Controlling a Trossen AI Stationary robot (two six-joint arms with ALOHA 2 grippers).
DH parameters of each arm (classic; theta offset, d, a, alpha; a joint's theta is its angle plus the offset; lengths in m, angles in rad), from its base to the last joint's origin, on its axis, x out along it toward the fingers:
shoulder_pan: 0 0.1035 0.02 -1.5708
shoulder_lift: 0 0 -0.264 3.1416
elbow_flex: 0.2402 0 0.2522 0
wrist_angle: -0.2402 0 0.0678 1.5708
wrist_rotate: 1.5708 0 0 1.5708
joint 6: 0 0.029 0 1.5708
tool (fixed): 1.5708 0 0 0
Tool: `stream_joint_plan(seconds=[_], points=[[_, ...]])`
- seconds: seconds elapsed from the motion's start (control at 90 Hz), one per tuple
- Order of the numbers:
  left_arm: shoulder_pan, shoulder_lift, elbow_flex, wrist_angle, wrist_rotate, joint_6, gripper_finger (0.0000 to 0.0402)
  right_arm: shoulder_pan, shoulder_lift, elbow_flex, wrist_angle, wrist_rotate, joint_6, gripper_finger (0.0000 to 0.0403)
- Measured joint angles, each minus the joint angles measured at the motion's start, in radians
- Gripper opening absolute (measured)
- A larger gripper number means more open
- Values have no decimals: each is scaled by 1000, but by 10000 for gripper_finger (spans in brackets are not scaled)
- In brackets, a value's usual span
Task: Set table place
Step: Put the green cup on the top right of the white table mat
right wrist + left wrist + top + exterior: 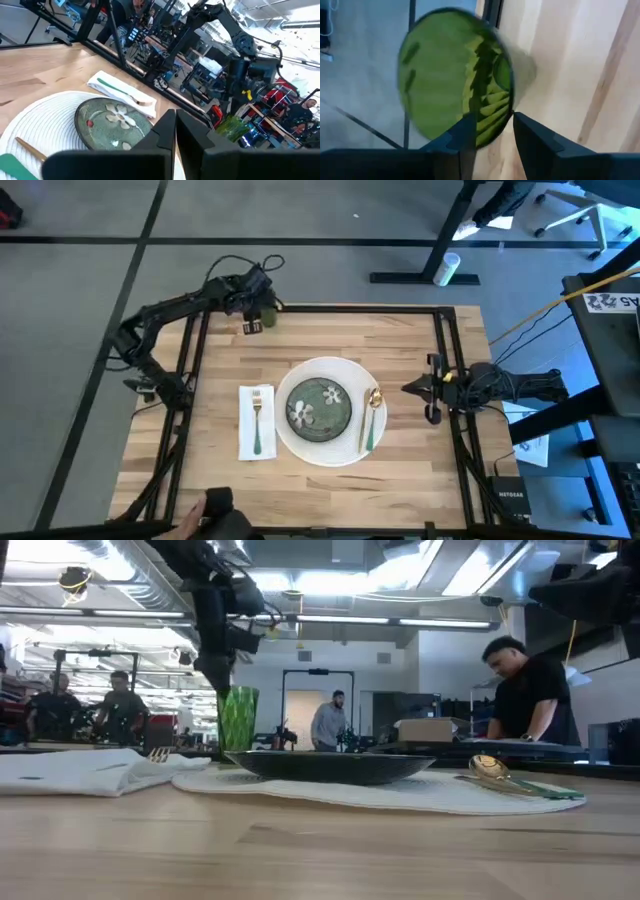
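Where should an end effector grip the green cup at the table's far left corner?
By the rim wall, from above. The cup stands upright and open, as the low view shows, so one finger can go inside and one outside. The left end effector already straddles that wall this way.

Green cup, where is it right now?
High view: the green cup is at the table's far left corner, its rim between the left gripper's open fingers, well away from the plate.
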Motion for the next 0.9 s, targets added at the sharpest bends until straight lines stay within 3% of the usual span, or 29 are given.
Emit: stream_joint_plan(seconds=[0.167, 0.4, 0.611, 0.9], points=[[-32, 49, 0, -24, -45, 3, 99, 0, 0, 0, 0, 0, 0, 0], [-108, 44, -2, -48, -119, 95, 9, 0, 0, 0, 0, 0, 0, 0], [-174, 29, 41, -34, -152, 129, 1, 0, 0, 0, 1, 0, 5, 0], [-287, 29, 149, -54, -99, 218, 0, 0, 0, 0, 4, 0, 15, 0]])
